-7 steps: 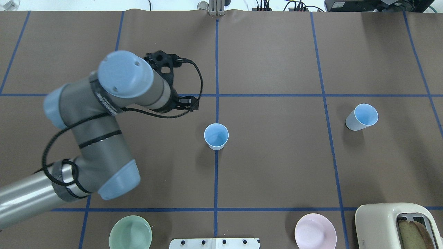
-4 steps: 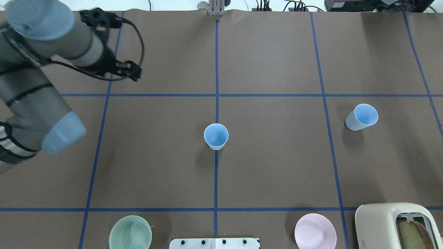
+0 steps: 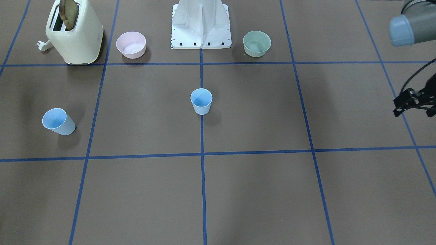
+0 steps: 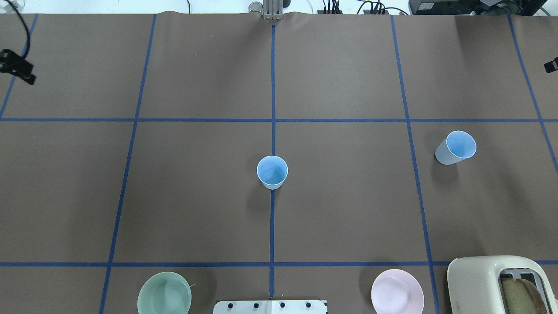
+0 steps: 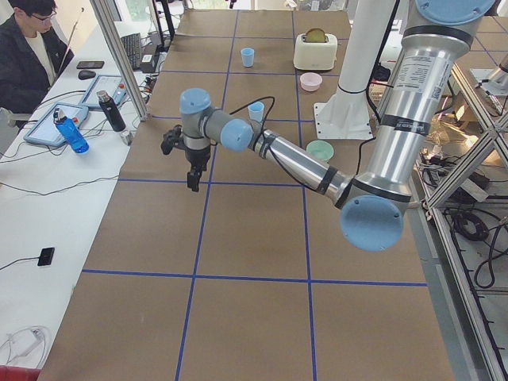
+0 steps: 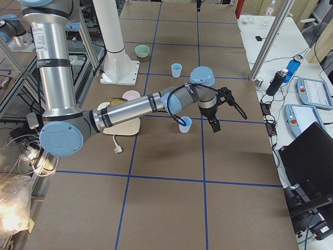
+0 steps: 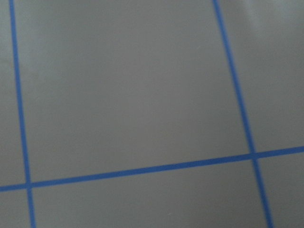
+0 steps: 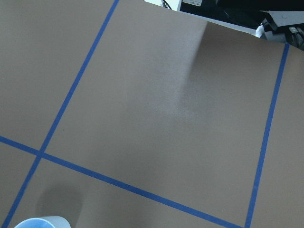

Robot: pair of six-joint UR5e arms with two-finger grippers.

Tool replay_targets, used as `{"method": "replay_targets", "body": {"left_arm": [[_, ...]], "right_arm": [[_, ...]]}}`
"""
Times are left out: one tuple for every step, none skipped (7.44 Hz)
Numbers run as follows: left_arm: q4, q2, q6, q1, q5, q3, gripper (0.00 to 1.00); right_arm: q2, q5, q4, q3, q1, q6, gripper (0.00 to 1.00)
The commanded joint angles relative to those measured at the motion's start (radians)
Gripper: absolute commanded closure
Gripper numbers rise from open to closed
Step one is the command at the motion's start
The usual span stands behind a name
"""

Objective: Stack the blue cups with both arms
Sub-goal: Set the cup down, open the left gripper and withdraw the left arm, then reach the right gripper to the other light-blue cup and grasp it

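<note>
Overhead exterior has one blue cup (image 4: pixel 272 172) upright mid-way across the counter (image 4: pixel 348 218), near 4 o'clock from my left tool (image 5: pixel 194 182), and the other blue cup (image 4: pixel 455 147) upright near 8 o'clock from my closer right tool (image 6: pixel 214 124); neither tool grips a cup, and how wide each stands I cannot tell.

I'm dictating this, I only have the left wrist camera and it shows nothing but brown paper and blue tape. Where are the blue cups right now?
Observer: They are unstacked. The centre cup stands upright on the middle tape line, and the other cup stands far off on the robot's right.
Operator: Is my left pincer anywhere near them?
Observer: No. The left pincer hangs above the table at the robot's left end, well apart from both cups.
</note>
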Motion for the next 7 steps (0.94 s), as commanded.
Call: {"method": "replay_targets", "body": {"left_arm": [[-0.144,0.061,0.295,-0.197,-0.018,0.193,0.01],[-0.14,0.068,0.424,-0.241,-0.018,0.249,0.01],[-0.146,0.11,0.433,-0.252,-0.017,0.257,0.01],[-0.152,0.127,0.435,-0.252,-0.017,0.257,0.01],[-0.152,0.129,0.433,-0.25,-0.015,0.262,0.01],[-0.153,0.129,0.433,-0.25,-0.015,0.26,0.01],[-0.153,0.131,0.433,-0.25,-0.015,0.262,0.01]], "right_arm": [[0.019,0.005,-0.004,0.004,-0.063,0.005,0.0],[0.022,0.005,-0.014,0.004,-0.097,0.034,0.0],[0.022,-0.01,-0.012,-0.003,-0.176,0.118,0.0],[0.024,-0.03,-0.011,-0.023,-0.236,0.137,0.0],[0.024,-0.032,-0.005,-0.044,-0.267,0.137,0.0],[0.023,-0.034,-0.001,-0.078,-0.298,0.137,0.0],[0.015,-0.035,0.0,-0.092,-0.301,0.131,0.0]]}}
